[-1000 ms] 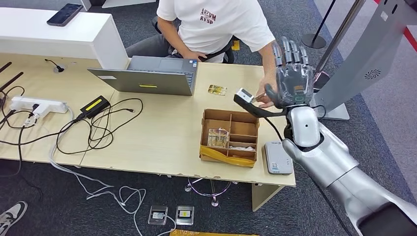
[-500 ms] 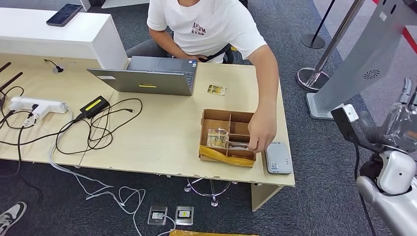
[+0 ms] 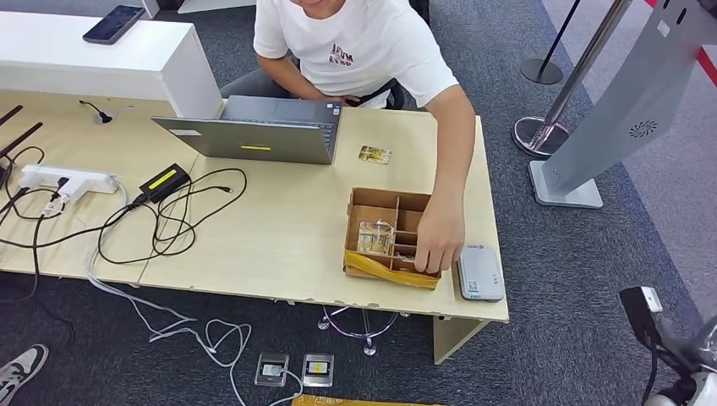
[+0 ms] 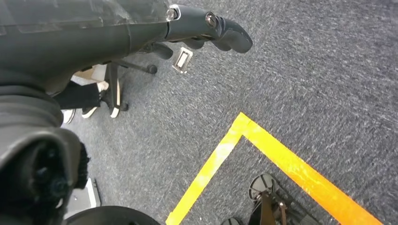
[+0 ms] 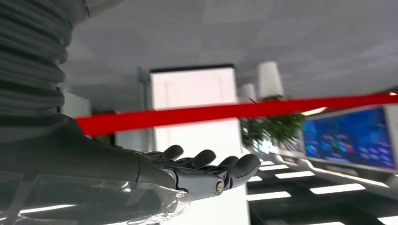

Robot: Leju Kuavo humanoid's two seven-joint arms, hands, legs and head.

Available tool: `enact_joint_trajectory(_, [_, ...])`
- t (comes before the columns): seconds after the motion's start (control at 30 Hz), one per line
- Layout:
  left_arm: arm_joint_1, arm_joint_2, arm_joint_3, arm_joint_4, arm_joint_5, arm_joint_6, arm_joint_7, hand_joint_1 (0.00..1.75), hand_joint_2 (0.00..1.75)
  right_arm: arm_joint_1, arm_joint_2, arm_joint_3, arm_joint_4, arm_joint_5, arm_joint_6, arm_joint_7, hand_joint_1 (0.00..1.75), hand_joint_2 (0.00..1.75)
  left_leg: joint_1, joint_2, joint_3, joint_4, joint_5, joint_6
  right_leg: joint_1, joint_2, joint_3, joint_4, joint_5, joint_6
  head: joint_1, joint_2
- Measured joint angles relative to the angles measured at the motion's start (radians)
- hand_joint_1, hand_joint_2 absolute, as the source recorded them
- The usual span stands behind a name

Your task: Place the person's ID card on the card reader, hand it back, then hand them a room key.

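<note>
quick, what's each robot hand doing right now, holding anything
Left robot hand: hanging over the carpet, holds nothing visible; it is open.
Right robot hand: open, fingers extended, holding nothing.

Reception desk in an office lobby: wooden desk (image 3: 279,228) with laptop (image 3: 254,135), card reader (image 3: 480,272), stanchion (image 3: 541,127) and grey carpet (image 3: 541,338).

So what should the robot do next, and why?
Probably wait a moment, keeping its right robot hand back and empty. The person's hand is inside the cardboard box beside the card reader, and no card lies on the reader. Reaching in now could bump them.
</note>
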Motion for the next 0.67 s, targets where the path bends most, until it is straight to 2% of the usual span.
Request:
enact_joint_trajectory(0.17, [0.000, -0.013, 0.010, 0.000, -0.012, 0.000, -0.001, 0.00, 0.00, 0.053, 0.157, -0.245, 0.199, -0.025, 0.000, -0.072, 0.00, 1.75, 0.000, 0.003, 0.000, 0.000, -0.001, -0.001, 0.000, 0.003, -0.001, 0.000, 0.000, 0.000, 0.000, 0.000])
enact_joint_trajectory(0.33, [-0.001, -0.020, 0.010, 0.000, -0.021, -0.002, -0.001, 0.00, 0.00, 0.065, 0.268, -0.444, 0.357, -0.017, 0.000, -0.151, 0.00, 1.75, 0.001, 0.009, 0.001, -0.001, -0.001, -0.001, 0.001, 0.009, -0.002, 0.000, -0.001, 0.000, 0.000, 0.000])
enact_joint_trajectory(0.53, [-0.003, -0.029, 0.009, -0.002, -0.028, -0.007, -0.008, 0.00, 0.00, 0.045, 0.340, -0.587, 0.541, 0.012, 0.010, -0.177, 0.00, 1.75, 0.001, 0.010, 0.001, -0.001, -0.001, -0.001, 0.001, 0.011, -0.001, 0.001, 0.000, 0.000, 0.000, 0.000])
enact_joint_trajectory(0.67, [-0.005, -0.034, 0.008, -0.002, -0.030, -0.010, -0.017, 0.00, 0.00, 0.037, 0.370, -0.631, 0.624, 0.033, 0.016, -0.176, 0.00, 1.75, 0.001, 0.009, 0.001, -0.001, -0.001, -0.001, 0.001, 0.011, -0.001, 0.001, 0.000, 0.000, 0.000, 0.000])
